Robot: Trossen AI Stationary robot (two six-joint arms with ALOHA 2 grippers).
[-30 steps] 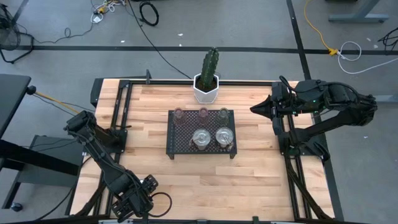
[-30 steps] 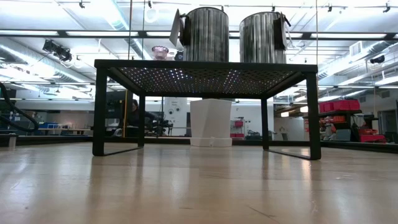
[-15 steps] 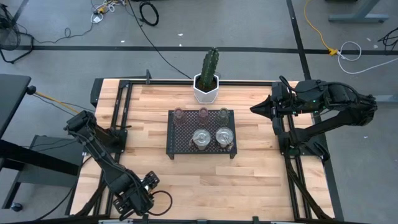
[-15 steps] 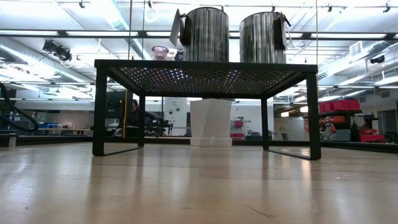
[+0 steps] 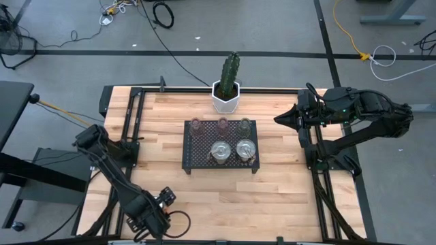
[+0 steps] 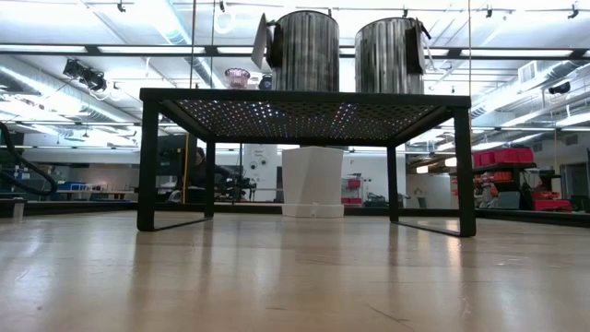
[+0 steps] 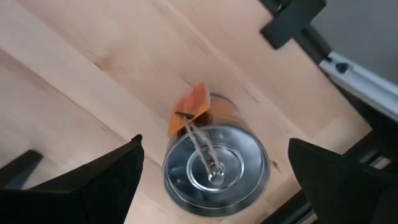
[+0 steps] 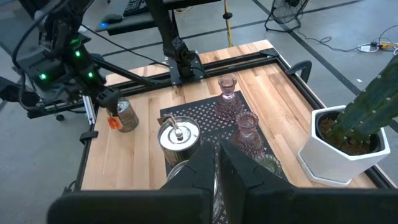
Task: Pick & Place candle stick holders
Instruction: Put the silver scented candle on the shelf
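The left gripper (image 7: pixel 216 149) hangs over the table's (image 5: pixel 204 194) near corner, well to the near-left of the black mesh tray (image 5: pixel 192 162). Its fingers (image 7: pixel 93 180) are spread wide. Directly beneath them stands the one silver holder (image 7: pixel 214 171) that is not on the tray. It is upright on the wood with an orange tag (image 7: pixel 189 109) lying against its rim. It sits between the two fingers but a little off centre.

The step in hand looks like the grasp of this holder. To do it well, I would centre the gripper over the round body first. Then I would lower it straight until the pads sit below the rim, and close across the widest part. The wall is shiny metal and probably slippery, so a grip low on the side should hold better than a pinch at the lip. The tag and the thin wire inside the cup should stay clear of the pads.

Farther off, the tray's near row already holds two silver holders (image 5: pixel 220 151), leaving its left place free. That gap seems the likely target, and the holder must be lifted high enough to clear the tray's raised edge. The tray's far row carries the three glass cups (image 5: pixel 221 124). Beyond the tray stands the cactus pot (image 5: pixel 225 97). The right gripper (image 5: pixel 279 119) waits to the right of the tray with its fingers pressed together and nothing between them.
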